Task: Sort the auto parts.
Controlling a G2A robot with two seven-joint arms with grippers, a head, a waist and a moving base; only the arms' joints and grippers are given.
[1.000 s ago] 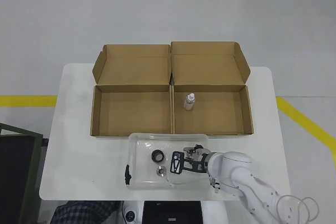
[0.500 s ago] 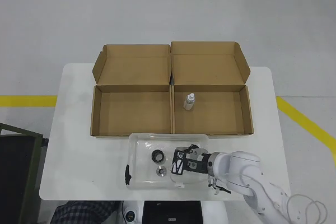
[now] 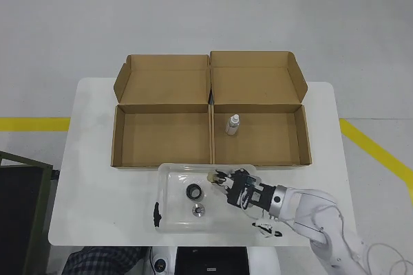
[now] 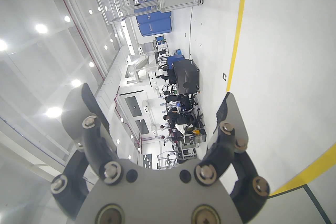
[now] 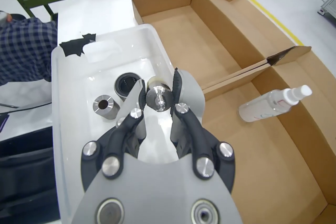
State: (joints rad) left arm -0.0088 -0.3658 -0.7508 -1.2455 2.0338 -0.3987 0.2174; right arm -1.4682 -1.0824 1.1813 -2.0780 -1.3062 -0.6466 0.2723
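Observation:
My right gripper [image 5: 158,93] is shut on a short silver metal cylinder [image 5: 157,99], held above the far side of the clear plastic bin [image 5: 161,47]. In the top view that gripper [image 3: 224,183] hangs just inside the bin's rim [image 3: 166,168] near the boxes. A black ring-shaped part [image 5: 125,83] [image 3: 193,191] and a grey cylinder with a bore [image 5: 104,106] [image 3: 199,210] lie on the bin floor. My left gripper [image 4: 157,93] is open, holds nothing, and points out into the room.
Two open cardboard boxes stand side by side behind the bin. The left box [image 3: 162,137] has nothing in it, and the right box [image 3: 275,141] holds a white spray bottle [image 3: 232,124] [image 5: 273,104]. A black tape patch [image 3: 155,214] marks the bin's left end.
The right gripper has swung from the bin's middle toward its far rim near the boxes, carrying the silver cylinder. The two other parts have stayed in place.

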